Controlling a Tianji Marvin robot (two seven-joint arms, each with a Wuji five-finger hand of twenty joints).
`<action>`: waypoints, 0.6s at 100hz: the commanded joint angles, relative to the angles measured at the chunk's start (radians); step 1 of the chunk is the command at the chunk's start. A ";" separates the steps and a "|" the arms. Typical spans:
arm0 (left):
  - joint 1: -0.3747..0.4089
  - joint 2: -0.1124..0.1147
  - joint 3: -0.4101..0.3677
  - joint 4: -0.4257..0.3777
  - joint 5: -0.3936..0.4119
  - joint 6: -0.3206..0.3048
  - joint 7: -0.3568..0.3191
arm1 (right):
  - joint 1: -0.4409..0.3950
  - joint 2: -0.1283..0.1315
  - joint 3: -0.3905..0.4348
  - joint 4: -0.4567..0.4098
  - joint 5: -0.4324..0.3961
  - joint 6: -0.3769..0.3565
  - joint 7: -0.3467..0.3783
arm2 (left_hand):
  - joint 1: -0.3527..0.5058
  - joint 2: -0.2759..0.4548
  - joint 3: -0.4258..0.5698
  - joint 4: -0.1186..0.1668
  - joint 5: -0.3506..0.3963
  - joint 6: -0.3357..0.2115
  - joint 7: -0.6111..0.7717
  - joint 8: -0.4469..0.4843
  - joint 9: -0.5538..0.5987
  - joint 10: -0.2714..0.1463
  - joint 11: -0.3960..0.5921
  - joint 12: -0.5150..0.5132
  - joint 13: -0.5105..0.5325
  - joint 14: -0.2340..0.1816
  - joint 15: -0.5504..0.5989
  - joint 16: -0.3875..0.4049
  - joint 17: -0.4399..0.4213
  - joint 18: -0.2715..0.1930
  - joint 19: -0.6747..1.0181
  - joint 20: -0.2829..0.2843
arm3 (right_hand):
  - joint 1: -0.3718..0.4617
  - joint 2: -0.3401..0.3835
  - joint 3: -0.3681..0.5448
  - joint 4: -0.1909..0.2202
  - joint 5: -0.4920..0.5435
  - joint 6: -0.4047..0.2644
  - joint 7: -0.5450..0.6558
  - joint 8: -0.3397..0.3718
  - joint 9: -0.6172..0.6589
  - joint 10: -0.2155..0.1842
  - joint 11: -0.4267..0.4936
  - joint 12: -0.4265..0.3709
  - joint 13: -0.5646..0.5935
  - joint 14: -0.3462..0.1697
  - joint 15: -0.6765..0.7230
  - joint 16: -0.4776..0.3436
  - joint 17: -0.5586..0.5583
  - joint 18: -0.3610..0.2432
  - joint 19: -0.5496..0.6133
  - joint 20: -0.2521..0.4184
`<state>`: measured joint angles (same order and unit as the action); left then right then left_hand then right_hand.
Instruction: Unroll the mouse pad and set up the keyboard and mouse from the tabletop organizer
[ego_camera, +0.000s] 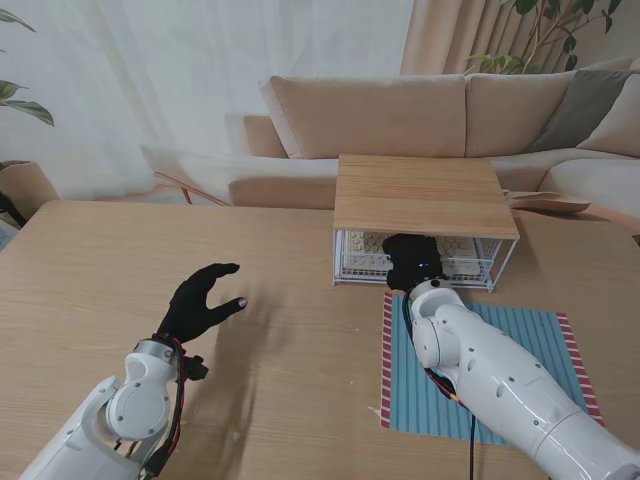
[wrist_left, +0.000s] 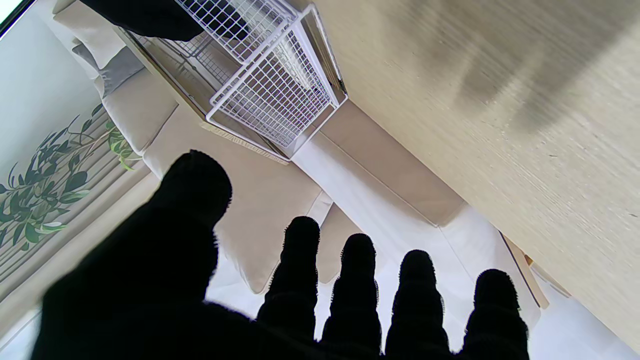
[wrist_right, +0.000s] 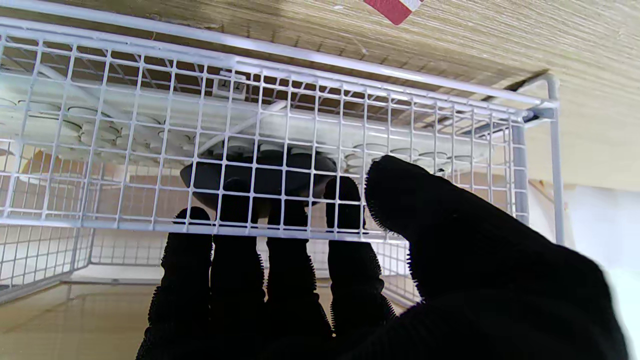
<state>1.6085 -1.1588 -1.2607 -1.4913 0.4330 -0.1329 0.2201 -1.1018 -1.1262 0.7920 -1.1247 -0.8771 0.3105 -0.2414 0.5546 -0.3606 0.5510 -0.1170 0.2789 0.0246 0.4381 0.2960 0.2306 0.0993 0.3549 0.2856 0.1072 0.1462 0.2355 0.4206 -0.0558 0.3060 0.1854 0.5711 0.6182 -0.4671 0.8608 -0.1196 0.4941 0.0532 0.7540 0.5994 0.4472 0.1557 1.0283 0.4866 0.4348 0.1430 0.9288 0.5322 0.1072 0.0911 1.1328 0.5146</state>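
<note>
1. Over on the left, the left hand hovers above bare table, fingers spread, holding nothing
2. Right hand reaches into the organizer; only its wrist view shows the fingers straight, tips at the dark mouse resting on the keyboard
3. Striped mouse pad lies flat, in front of the organizer

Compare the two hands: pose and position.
The left hand hovers over bare table, fingers spread, holding nothing; the right hand reaches into the organizer. The left hand is far from the mouse; the right hand's fingers are at the mouse, grasp unclear. Both wear black gloves.
</note>
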 joint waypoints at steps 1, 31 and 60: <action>0.002 -0.005 0.000 -0.003 -0.004 0.006 -0.014 | 0.003 -0.015 -0.008 0.019 0.017 0.005 0.010 | -0.001 0.015 -0.004 0.044 -0.019 -0.004 0.010 -0.006 -0.022 0.015 -0.012 -0.008 -0.032 -0.011 -0.014 0.016 -0.001 0.001 -0.041 0.021 | 0.029 -0.036 0.031 -0.042 0.014 -0.032 0.025 -0.023 0.023 0.006 0.001 0.011 0.041 0.026 0.022 0.013 0.025 0.017 0.044 0.008; 0.002 -0.005 -0.001 -0.004 -0.008 0.009 -0.014 | 0.026 -0.035 -0.035 0.070 0.062 0.012 -0.025 | -0.002 0.017 -0.006 0.044 -0.016 -0.004 0.010 -0.006 -0.022 0.016 -0.012 -0.008 -0.032 -0.011 -0.014 0.016 -0.002 0.000 -0.042 0.021 | 0.156 -0.066 0.034 -0.093 0.116 -0.088 0.230 -0.148 0.234 -0.012 -0.006 -0.034 0.218 0.042 0.054 0.017 0.103 0.063 0.077 0.006; 0.002 -0.005 -0.001 -0.003 -0.008 0.011 -0.015 | -0.004 -0.028 -0.021 0.045 0.046 0.003 -0.027 | -0.001 0.018 -0.007 0.043 -0.013 0.000 0.008 -0.007 -0.023 0.016 -0.013 -0.008 -0.031 -0.011 -0.014 0.016 -0.002 0.001 -0.042 0.022 | 0.216 -0.062 0.063 -0.104 0.235 -0.111 0.272 -0.104 0.365 0.024 0.038 0.014 0.329 0.054 0.126 0.034 0.140 0.089 0.085 0.007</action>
<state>1.6086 -1.1597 -1.2618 -1.4914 0.4274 -0.1265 0.2191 -1.0736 -1.1525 0.7668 -1.0599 -0.8268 0.3160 -0.2945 0.5546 -0.3605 0.5510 -0.1170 0.2789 0.0246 0.4381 0.2960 0.2306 0.1007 0.3549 0.2854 0.1072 0.1462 0.2355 0.4208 -0.0558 0.3060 0.1854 0.5714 0.7824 -0.5246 0.8840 -0.1741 0.6847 -0.0237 0.9779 0.4659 0.7748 0.1547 1.0225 0.4772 0.6756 0.1657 0.9591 0.5360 0.2411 0.1562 1.1794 0.5156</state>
